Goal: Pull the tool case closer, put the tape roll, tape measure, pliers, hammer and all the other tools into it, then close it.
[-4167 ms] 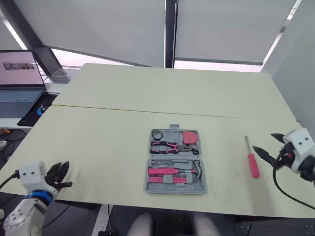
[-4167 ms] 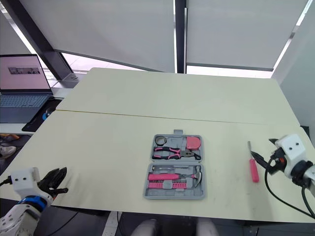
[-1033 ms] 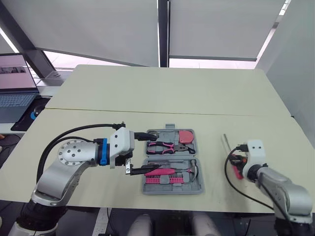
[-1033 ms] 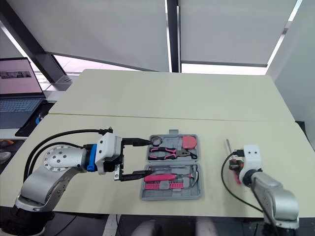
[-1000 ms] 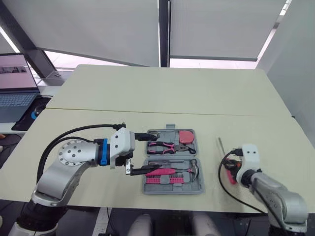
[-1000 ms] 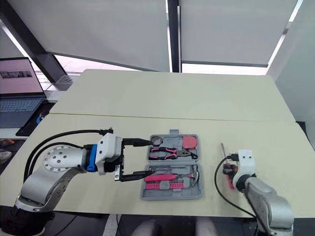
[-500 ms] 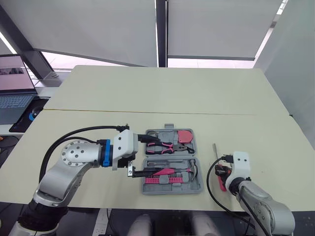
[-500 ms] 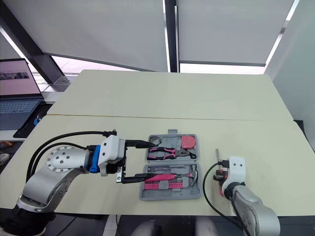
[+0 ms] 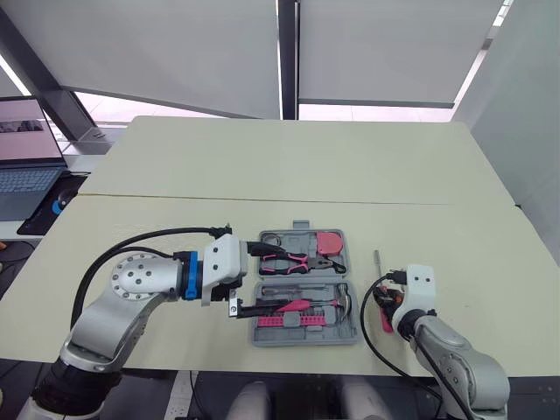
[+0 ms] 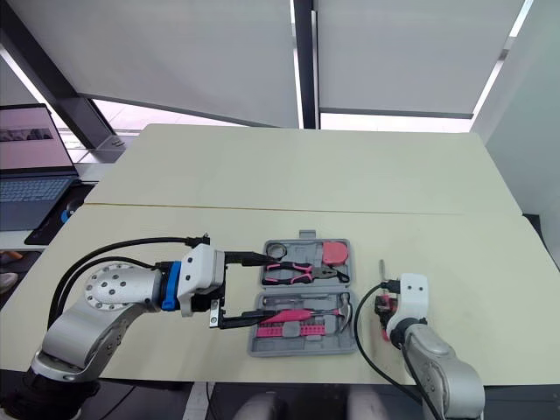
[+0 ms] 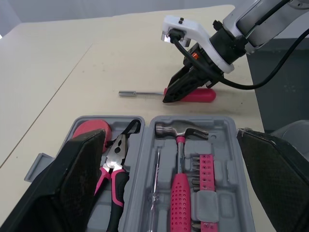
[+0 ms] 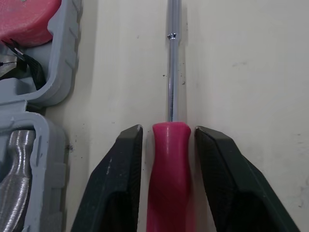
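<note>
Tool case point(image 9: 306, 339) lies open and flat on the table point(image 9: 262, 166), near the front edge, between the two claws. Its near half holds the hammer point(image 11: 180, 188) and a row of small pink bits point(image 11: 203, 169). Its far half holds the pliers point(image 9: 293, 259), the round pink tape measure point(image 9: 331, 241) and the little tape roll point(image 9: 269, 238). The left claw point(image 9: 273, 278) is wide open and holds nothing. Its two fingers reach over the left side of the case, one over each half. Just right of the case, the screwdriver point(image 12: 170, 159) lies on the table, metal tip pointing away. The right claw point(image 9: 382, 302) is partly open around its pink handle, one finger on each side. Far off to the left sits a laptop point(image 9: 22, 162).
</note>
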Motion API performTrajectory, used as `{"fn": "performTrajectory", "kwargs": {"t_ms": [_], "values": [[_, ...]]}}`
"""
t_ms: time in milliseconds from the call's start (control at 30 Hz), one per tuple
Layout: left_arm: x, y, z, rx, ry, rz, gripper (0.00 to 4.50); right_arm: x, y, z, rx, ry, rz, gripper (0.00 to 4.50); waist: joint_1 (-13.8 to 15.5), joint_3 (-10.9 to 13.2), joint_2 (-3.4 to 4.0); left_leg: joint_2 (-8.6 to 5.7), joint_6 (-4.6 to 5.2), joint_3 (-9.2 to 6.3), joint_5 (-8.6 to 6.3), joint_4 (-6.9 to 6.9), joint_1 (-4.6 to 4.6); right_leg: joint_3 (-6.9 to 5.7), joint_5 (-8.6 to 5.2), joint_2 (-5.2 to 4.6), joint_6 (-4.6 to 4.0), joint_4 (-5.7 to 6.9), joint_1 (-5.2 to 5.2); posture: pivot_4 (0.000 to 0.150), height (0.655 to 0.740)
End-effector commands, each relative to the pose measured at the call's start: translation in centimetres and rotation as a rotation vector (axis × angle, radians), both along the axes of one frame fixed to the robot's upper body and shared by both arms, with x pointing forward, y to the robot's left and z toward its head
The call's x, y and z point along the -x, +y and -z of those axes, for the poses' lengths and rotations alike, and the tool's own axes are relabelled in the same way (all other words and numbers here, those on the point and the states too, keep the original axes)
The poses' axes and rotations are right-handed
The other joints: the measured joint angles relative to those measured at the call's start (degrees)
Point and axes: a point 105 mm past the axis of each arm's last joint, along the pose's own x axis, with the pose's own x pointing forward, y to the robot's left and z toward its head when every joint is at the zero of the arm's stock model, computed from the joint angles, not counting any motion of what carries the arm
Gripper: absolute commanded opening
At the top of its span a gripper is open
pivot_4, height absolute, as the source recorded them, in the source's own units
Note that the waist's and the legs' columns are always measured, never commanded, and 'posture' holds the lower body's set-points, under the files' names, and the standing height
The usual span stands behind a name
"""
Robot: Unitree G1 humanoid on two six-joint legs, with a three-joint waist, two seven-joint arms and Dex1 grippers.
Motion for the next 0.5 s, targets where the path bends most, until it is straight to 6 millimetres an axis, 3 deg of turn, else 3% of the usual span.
{"fn": "performTrajectory", "kwargs": {"t_ms": [33,233,333,500], "values": [[0.4,-0.2,-0.4,-0.009,-0.038,0.014,4.50,0.1,-0.8,-1.2,-0.009,-0.042,0.052,2.80,0.00,0.00,0.00,0.00,0.00,0.00,0.00,0.00,0.00,0.00,0.00,0.00,0.00,0.00,0.00,0.150,0.7400],[0.4,0.2,-0.6,-0.001,-0.043,-0.013,4.50,-0.1,-1.0,-4.7,-0.043,-0.159,0.003,4.48,0.03,0.01,0.02,0.00,0.00,-0.01,0.00,0.00,-0.01,0.00,0.00,-0.01,0.00,-0.01,-0.01,0.150,0.7400],[0.3,0.6,-0.6,0.002,-0.036,-0.040,4.50,-0.9,-1.1,-6.9,0.022,-0.230,-0.172,4.48,-0.03,0.03,0.04,0.00,0.00,0.01,0.00,0.00,0.00,0.00,0.00,0.00,0.00,-0.01,0.00,0.150,0.7400],[0.3,1.0,-0.7,0.017,-0.031,-0.085,4.50,-4.0,-3.3,-10.2,0.418,-0.375,-0.543,4.48,-0.07,0.22,0.13,-0.09,0.03,0.14,-0.01,0.01,0.03,-0.04,-0.04,0.00,0.07,-0.06,0.06,0.150,0.7400]]}}
